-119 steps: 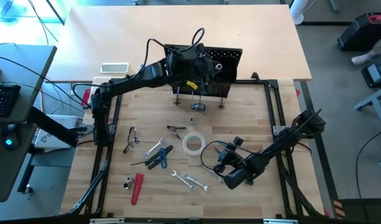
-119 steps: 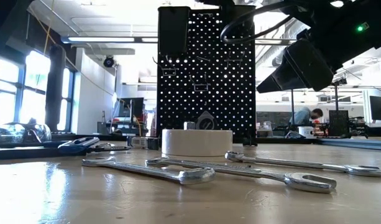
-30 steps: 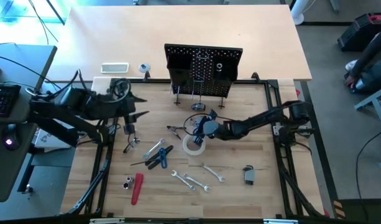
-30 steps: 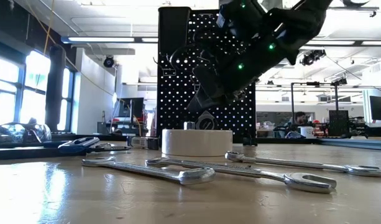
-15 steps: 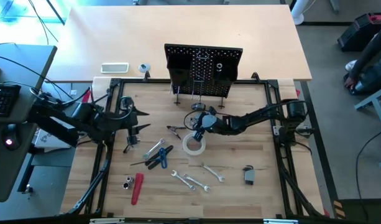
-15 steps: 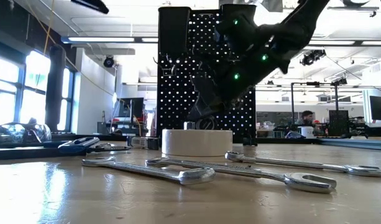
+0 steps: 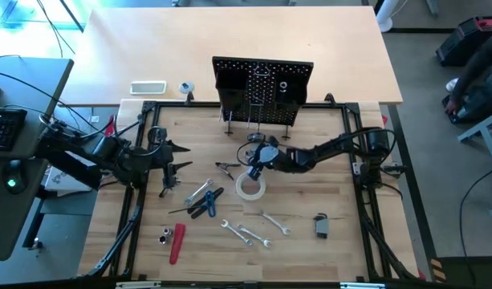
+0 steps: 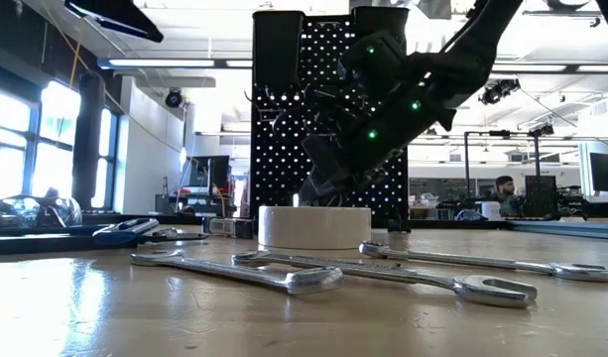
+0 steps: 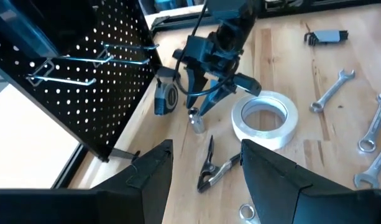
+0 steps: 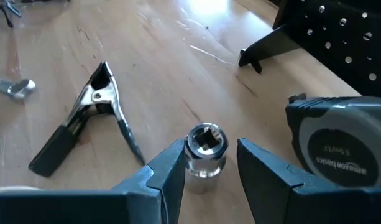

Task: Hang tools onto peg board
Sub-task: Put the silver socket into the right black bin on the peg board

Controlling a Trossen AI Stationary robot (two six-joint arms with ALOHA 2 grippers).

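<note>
The black peg board (image 7: pixel 262 88) stands upright at the table's far side. A small silver socket (image 10: pixel 206 149) stands on end on the wood in front of it, beside the tape measure (image 10: pixel 339 149). My right gripper (image 10: pixel 206 165) is open, low over the table, one finger on each side of the socket; touch does not show. The white tape roll (image 7: pixel 250 186) lies flat just near of it. My left gripper (image 7: pixel 184 156) hangs open over the table's left part, holding nothing. Silver wrenches (image 7: pixel 246 233), blue-handled pliers (image 7: pixel 207 203) and a red-handled tool (image 7: pixel 176 243) lie flat toward the near edge.
A spring clamp (image 10: pixel 91 118) lies left of the socket. Safety glasses (image 7: pixel 169 181) lie below my left gripper. A hex key set (image 7: pixel 321 226) lies at the near right. Wire hooks (image 9: pixel 91 59) stick out of the peg board, whose feet (image 10: pixel 265 46) rest close by.
My left gripper has come down over the table's left part and shifted a little toward the near edge, still open. My right gripper has moved from beside the tape roll toward the far edge and down, ending astride the socket. No tool has moved.
</note>
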